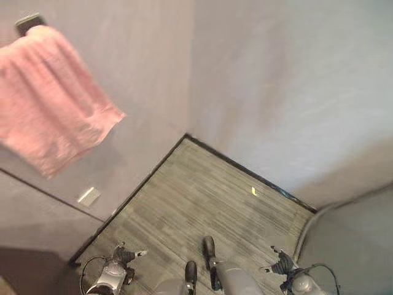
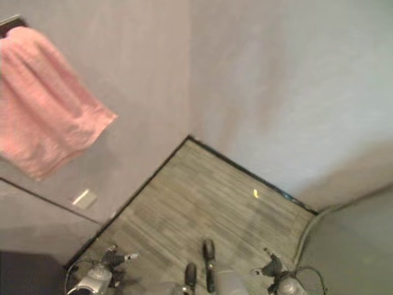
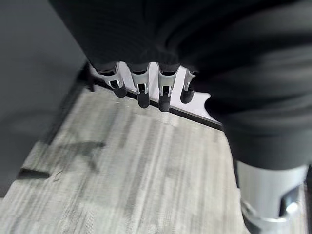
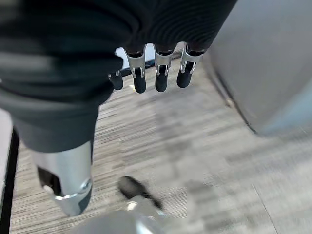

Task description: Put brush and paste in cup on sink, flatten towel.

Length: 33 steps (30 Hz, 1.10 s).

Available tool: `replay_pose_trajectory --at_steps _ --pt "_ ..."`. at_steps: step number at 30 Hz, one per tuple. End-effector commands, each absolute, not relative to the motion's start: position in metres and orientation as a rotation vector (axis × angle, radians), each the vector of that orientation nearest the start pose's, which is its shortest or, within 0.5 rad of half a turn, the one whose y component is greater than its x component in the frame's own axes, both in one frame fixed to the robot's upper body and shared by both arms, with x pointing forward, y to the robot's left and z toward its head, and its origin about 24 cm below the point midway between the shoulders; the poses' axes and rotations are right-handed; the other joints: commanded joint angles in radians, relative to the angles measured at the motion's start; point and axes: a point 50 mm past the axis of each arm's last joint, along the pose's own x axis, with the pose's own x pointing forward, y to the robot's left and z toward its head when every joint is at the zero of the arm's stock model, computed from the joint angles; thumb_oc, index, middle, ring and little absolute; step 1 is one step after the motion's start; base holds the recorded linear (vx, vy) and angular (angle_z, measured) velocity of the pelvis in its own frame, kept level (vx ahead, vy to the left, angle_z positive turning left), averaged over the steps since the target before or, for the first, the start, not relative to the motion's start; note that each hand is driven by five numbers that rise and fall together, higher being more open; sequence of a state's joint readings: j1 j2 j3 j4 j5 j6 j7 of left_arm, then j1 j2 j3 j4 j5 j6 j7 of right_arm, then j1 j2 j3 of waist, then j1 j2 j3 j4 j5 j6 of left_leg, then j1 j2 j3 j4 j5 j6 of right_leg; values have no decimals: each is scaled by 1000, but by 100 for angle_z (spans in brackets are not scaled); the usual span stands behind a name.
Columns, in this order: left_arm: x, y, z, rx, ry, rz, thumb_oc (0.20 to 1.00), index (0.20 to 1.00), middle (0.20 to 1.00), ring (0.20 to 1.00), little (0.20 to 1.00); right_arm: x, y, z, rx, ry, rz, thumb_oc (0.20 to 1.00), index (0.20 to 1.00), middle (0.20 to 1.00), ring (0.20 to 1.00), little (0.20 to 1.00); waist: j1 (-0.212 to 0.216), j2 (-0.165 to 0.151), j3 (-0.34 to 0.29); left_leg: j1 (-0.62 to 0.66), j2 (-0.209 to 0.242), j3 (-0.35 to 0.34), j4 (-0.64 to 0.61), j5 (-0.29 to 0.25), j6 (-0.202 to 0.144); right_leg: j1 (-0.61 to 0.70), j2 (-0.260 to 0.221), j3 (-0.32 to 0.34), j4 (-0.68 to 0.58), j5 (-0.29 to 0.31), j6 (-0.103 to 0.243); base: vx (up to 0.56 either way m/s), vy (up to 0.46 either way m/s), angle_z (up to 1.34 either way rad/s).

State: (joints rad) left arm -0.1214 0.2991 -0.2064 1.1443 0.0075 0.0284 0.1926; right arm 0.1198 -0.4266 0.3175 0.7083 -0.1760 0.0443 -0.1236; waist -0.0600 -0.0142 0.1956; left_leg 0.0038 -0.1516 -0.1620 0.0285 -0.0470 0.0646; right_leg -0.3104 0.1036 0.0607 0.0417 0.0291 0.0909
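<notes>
Pink and soft, the towel [image 1: 46, 98] hangs high on the wall at your robot's left side. You can see it in both eye views. Its top goes over a dark bar [image 1: 29, 23], and the cloth drops down in loose folds with one corner sticking out to the side. It is well apart from both hands.

Look down and you see a grey wood floor [image 1: 202, 209] that runs into a corner where two pale walls [image 1: 295, 80] meet. A dark strip runs along the bottom of the walls. A tiny yellow bit [image 1: 254, 191] lies on the floor near the far wall. A small pale plate [image 1: 89, 196] sits low on the left wall, under the towel.

Your left hand [image 1: 124, 254] hangs low at the bottom left, over the floor. In its wrist view the fingers [image 3: 141, 90] point down in a straight row, relaxed, and they hold nothing.

Your right hand [image 1: 281, 263] hangs low at the bottom right, near the wall. In its wrist view the fingers [image 4: 161, 78] also hang straight in a row, side by side, with nothing in them.
</notes>
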Motion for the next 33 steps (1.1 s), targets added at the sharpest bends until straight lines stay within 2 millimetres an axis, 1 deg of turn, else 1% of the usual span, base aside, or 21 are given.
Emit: replay_pose_trajectory --at_steps 1,4,7,8,10,11,12,13,15,16,17,18,20,21,22,23,24,29,30,32,33 --pt "150 259 -133 586 1000 127 1000 1000 1000 1000 1000 159 -277 -97 -752 807 14 1000 1000 1000 1000 1000 0 -33 2 34 13 -8 39 -6 -46 62 -37 55 79 64 53 187 -105 217" --pt "146 258 -134 573 1008 135 1000 1000 1000 1000 1000 158 -276 -100 -765 816 34 1000 1000 1000 1000 1000 6 -26 -12 33 17 -21 52 -10 -57 79 -41 27 79 57 44 165 -102 97" --pt "144 257 -134 507 1005 185 1000 1000 1000 1000 1000 168 -272 -97 -835 795 96 1000 1000 1000 1000 1000 17 -18 -18 -6 24 5 199 -7 -99 115 -58 -37 80 25 20 165 -127 82" --pt "144 257 -134 507 1005 185 1000 1000 1000 1000 1000 168 -272 -97 -835 795 96 1000 1000 1000 1000 1000 16 -18 -18 -7 24 4 200 -7 -99 114 -58 -38 80 25 20 130 -128 88" --pt "150 257 -131 469 975 220 1000 1000 1000 1000 1000 180 -273 -88 -905 742 123 1000 1000 1000 1000 1000 35 -25 3 -108 50 102 412 50 -146 174 -85 -101 84 -8 0 134 -141 82" --pt "150 257 -131 469 975 220 1000 1000 1000 1000 1000 180 -272 -88 -905 741 124 1000 1000 1000 1000 1000 33 -27 0 -113 48 101 411 54 -146 171 -87 -102 83 -6 0 79 -139 80" --pt "157 257 -127 454 946 231 1000 1000 1000 1000 1000 183 -275 -84 -900 727 103 1000 1000 1000 1000 1000 42 -42 14 -192 60 163 521 73 -159 191 -107 -132 80 -15 -11 27 -82 74" --pt "157 257 -127 454 946 231 1000 1000 1000 1000 1000 183 -275 -84 -900 727 103 1000 1000 1000 1000 1000 41 -41 13 -194 61 162 523 72 -159 190 -107 -133 80 -15 -11 134 -148 81" --pt "166 255 -123 472 916 211 1000 1000 1000 1000 1000 180 -277 -85 -879 741 71 1000 1000 1000 1000 1000 26 -45 2 -222 194 333 418 46 -123 228 -138 -200 58 -43 -4 158 -63 51" --pt "166 255 -123 473 916 212 1000 1000 1000 1000 1000 180 -277 -85 -879 740 71 1000 1000 1000 1000 1000 26 -47 0 -223 192 335 414 50 -122 226 -140 -199 56 -41 -4 214 90 115" --pt "170 253 -121 486 895 203 1000 1000 1000 1000 1000 176 -275 -89 -872 758 69 1000 1000 1000 1000 1000 31 -42 -10 -248 234 351 278 33 -119 257 -156 -228 41 -64 7 212 107 112" --pt "170 253 -121 487 894 202 1000 1000 1000 1000 1000 177 -274 -90 -871 756 70 1000 1000 1000 1000 1000 33 -40 -14 -243 233 331 235 44 -122 259 -159 -231 42 -66 11 216 107 93" --pt "170 253 -121 487 894 202 1000 1000 1000 1000 1000 177 -274 -90 -871 756 70 1000 1000 1000 1000 1000 32 -41 -14 -242 232 331 234 45 -122 259 -160 -231 42 -66 11 152 118 -17" --pt "167 252 -123 526 909 180 1000 1000 1000 1000 1000 172 -273 -94 -858 778 65 1000 1000 1000 1000 1000 32 -18 -26 -250 283 335 110 148 -160 282 -175 -243 55 -91 22 323 303 -24" --pt "166 252 -124 530 911 181 1000 1000 1000 1000 1000 175 -270 -94 -849 771 73 1000 1000 1000 1000 1000 37 -19 -23 -243 263 303 137 120 -155 291 -189 -232 70 -102 28 318 303 -12" --pt "166 252 -124 530 910 181 1000 1000 1000 1000 1000 175 -270 -94 -849 771 73 1000 1000 1000 1000 1000 37 -19 -24 -245 264 303 136 122 -154 289 -188 -232 69 -100 28 210 255 1" --pt "165 252 -125 535 918 179 1000 1000 1000 1000 1000 179 -266 -94 -839 762 77 1000 1000 1000 1000 1000 37 -12 -30 -227 236 286 108 111 -146 295 -204 -216 90 -96 40 200 260 2" --pt "157 253 -127 559 934 161 1000 1000 1000 1000 1000 189 -252 -92 -803 721 87 1000 1000 1000 1000 1000 48 -6 -47 -160 166 308 99 41 -86 276 -261 -170 231 -55 70 195 309 -29" --pt "156 254 -127 563 934 160 1000 1000 1000 1000 1000 191 -250 -91 -796 712 88 1000 1000 1000 1000 1000 47 0 -48 -146 162 304 87 38 -75 250 -265 -163 281 -19 67 99 197 -22" --pt "156 254 -127 563 934 160 1000 1000 1000 1000 1000 191 -250 -91 -796 713 88 1000 1000 1000 1000 1000 49 -1 -48 -146 161 307 85 39 -75 246 -266 -160 286 -21 68 73 152 -10" --pt "159 261 -122 586 912 160 1000 1000 1000 1000 1000 196 -248 -85 -747 673 74 1000 1000 1000 1000 1000 28 14 -25 -103 153 290 56 38 -52 179 -240 -125 439 26 58 110 223 11"
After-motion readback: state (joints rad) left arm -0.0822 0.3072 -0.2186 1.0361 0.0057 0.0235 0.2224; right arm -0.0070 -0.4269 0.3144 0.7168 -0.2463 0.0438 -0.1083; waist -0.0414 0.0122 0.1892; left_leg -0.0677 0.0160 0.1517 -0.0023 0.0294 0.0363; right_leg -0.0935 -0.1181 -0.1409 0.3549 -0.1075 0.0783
